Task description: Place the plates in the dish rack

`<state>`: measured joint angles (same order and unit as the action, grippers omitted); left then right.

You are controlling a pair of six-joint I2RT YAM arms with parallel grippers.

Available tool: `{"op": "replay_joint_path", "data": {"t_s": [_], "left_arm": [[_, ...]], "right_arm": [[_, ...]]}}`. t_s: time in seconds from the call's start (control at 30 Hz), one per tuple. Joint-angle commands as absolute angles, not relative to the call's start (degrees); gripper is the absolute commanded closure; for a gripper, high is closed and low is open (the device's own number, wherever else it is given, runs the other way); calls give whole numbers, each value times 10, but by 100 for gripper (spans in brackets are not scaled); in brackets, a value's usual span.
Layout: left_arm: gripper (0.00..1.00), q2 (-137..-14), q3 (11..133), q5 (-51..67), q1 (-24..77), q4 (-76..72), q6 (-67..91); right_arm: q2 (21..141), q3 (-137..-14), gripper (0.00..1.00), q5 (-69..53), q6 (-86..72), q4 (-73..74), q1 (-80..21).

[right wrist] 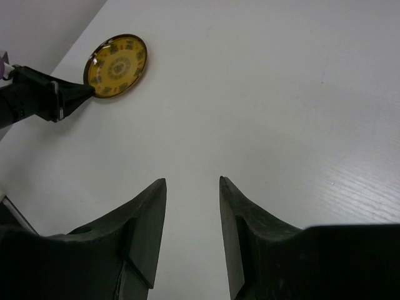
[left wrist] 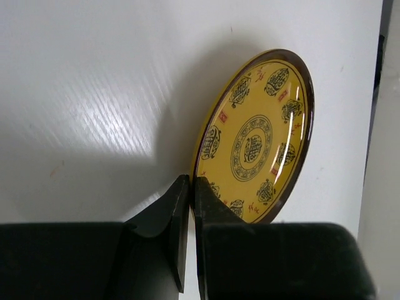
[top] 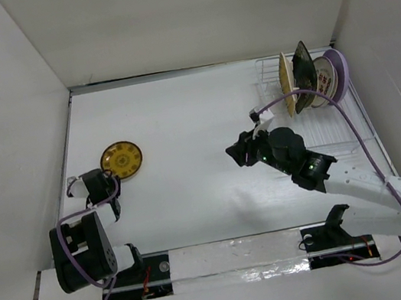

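white table (top: 180, 122), left gripper (left wrist: 191, 180) pinching brown-gold plate (left wrist: 256, 137) rim, right gripper (right wrist: 192, 180) spread, racked plates (top: 304, 76) partly hidden

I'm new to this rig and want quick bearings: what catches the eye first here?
A lone gold plate lies at the left of the table, and the left tool is shut with its tips at the plate's rim. At the far right, the white wire rack holds several plates upright on edge. The right tool hangs open over mid-table.
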<state>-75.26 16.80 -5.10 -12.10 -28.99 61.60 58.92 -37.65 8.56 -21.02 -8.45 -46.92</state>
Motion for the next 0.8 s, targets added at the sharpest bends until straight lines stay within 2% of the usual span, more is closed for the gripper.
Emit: {"op": "replay_joint_path", "data": {"t_s": [0.0,0.13,0.27,0.37,0.47,0.77], "left_arm": [[100,-713,129,-5,-123,-358,616],[100,-658,114,44,-98,-386,609],[100,-581,84,115,-98,-410,593],[100,-550,76,155,-98,-413,571],[100,-520,62,220,-91,-441,549],[100,-497,36,272,-18,-541,558]], "right_arm": [[603,-378,52,84,-213,-146,-474],[639,-397,37,61,-220,-150,-480],[692,-438,16,40,-234,-154,-486],[726,-456,7,24,-247,-173,-486],[790,-507,5,5,-251,-166,-486],[917,-636,5,-44,-259,-156,-486]]}}
